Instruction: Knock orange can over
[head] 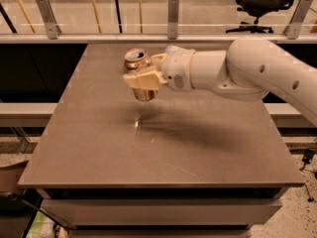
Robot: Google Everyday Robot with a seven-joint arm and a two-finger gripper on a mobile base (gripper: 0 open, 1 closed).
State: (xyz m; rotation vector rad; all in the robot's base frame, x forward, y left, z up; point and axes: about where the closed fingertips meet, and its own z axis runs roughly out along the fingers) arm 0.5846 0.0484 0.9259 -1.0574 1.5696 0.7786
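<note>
The orange can point(138, 67), gold with a silver top and pull tab, is at the back left-middle of the brown table point(99, 148). It leans slightly and looks raised off the surface, with its shadow below it. My gripper point(146, 73) reaches in from the right and is shut on the can: one cream finger point(141, 79) crosses its front and the other sits behind it. The white arm point(257, 71) stretches off to the right.
A pale rounded thing point(176, 49) shows just behind the wrist; I cannot tell what it is. A rail with metal posts point(172, 14) runs behind the table. An office chair point(262, 4) stands far back right. The table's front edge point(158, 185) is near.
</note>
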